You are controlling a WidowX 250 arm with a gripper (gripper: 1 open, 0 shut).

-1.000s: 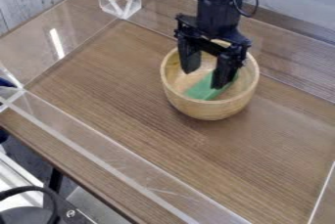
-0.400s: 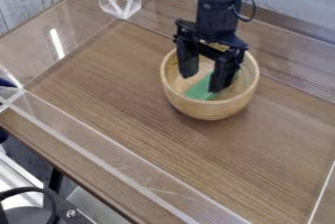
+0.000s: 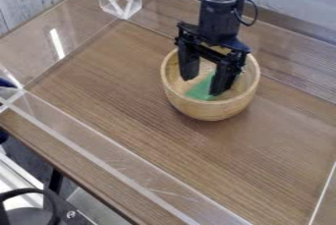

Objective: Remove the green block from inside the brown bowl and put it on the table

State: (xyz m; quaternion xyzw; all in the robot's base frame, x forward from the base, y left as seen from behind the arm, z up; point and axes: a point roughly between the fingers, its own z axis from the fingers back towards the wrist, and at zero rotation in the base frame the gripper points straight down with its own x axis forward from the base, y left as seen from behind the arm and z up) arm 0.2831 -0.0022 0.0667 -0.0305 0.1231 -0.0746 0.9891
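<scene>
Camera view, arm: a single black arm enters from the far side and points steeply down into the brown bowl [image 3: 210, 86], which sits on the right-centre of the surface [image 3: 105, 101].

Camera view, fingers: the gripper [image 3: 211, 72] stands wide open, its two dark fingers [image 3: 191, 64] spread left and right across the bowl's mouth and gripping nothing.

Camera view, task thing: the green block [image 3: 203, 88] lies on the bowl floor, inside the rim, partly hidden behind the fingers.

Camera view, key relation: the block shows in the gap between the two fingers, just below and slightly nearer than their tips. Whether the tips touch it cannot be told.

Camera view, long axis: it appears to run diagonally, from near-left to far-right; its far end is hidden, so this is uncertain.

Camera view, judgement: the step in hand looks like the final descent before closing. The fingers seem to straddle the block, so a short drop should bring them level with it.

Camera view, risk: the thick bowl wall lies close outside each finger and may obstruct them.
</scene>
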